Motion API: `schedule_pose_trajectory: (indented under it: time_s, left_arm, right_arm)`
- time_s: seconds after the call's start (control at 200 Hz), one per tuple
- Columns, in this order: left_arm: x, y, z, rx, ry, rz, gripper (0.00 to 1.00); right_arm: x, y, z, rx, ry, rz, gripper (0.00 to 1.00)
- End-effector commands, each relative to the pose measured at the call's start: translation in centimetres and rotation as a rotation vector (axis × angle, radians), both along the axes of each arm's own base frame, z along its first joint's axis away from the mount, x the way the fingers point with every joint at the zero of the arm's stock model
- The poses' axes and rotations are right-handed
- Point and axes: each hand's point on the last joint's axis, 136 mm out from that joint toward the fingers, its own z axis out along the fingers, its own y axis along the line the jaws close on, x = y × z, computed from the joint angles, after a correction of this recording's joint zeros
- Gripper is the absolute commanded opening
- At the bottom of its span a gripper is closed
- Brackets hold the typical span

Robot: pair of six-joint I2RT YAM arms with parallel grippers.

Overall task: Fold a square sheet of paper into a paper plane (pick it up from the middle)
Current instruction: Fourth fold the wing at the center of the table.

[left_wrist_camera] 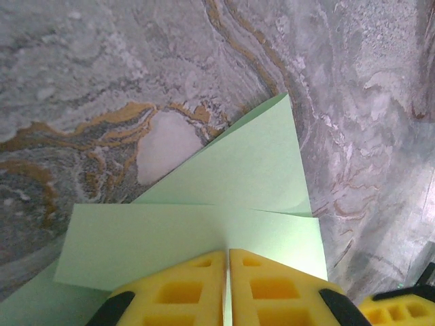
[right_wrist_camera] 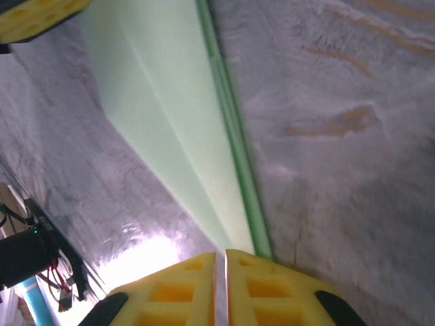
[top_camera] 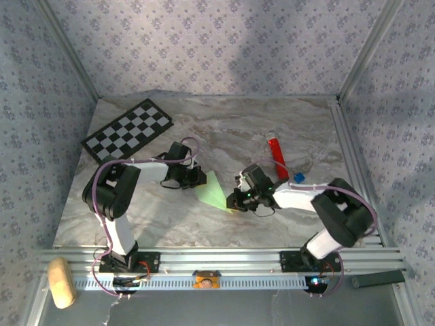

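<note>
Left tool (left_wrist_camera: 228,265) pinching paper plane (left_wrist_camera: 231,183) wide end; right tool (right_wrist_camera: 219,265) opening at pointed tip.

Checkerboard (top_camera: 128,129) far-left on table (top_camera: 224,129); red tube (top_camera: 276,157) right, blue item (top_camera: 298,177) near.

The paper plane (left_wrist_camera: 224,204) is thin, matt, light green paper with crisp creases. The surface (left_wrist_camera: 102,81) under it has a smooth marble-look finish, shiny where light glares beside the plane in the right wrist view. The left gripper (left_wrist_camera: 228,265) has pads (left_wrist_camera: 211,275) of matt yellow foam-like plastic. Right of the plane, the red tube (top_camera: 275,157) looks glossy.
</note>
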Motion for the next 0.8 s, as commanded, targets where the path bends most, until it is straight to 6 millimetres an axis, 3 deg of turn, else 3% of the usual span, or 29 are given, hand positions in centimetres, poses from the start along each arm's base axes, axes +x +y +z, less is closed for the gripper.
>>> schedule_pose_trajectory:
  time_s: [0.0,0.13,0.255,0.365,0.795]
  left_arm:
    - [-1.0,1.0,-1.8,0.044,0.049,0.023,0.11]
    - [-1.2,1.1,-1.8,0.046,0.063,0.032,0.10]
    - [-1.4,1.3,-1.8,0.050,0.069,0.038,0.10]
    - [-1.3,1.4,-1.8,0.063,0.068,0.038,0.10]
    - [-1.0,1.2,-1.7,0.063,0.073,0.040,0.10]
  right_arm:
    - [0.3,-1.9,1.0,-0.048,-0.034,-0.084,0.18]
    - [-0.6,-2.9,0.6,-0.046,0.033,-0.156,0.30]
    - [-2.0,-2.7,-0.1,-0.049,0.108,-0.132,0.32]
    - [-1.5,-2.5,-0.4,-0.043,0.117,-0.157,0.35]
    - [-1.4,-2.0,-1.3,-0.038,0.148,-0.179,0.30]
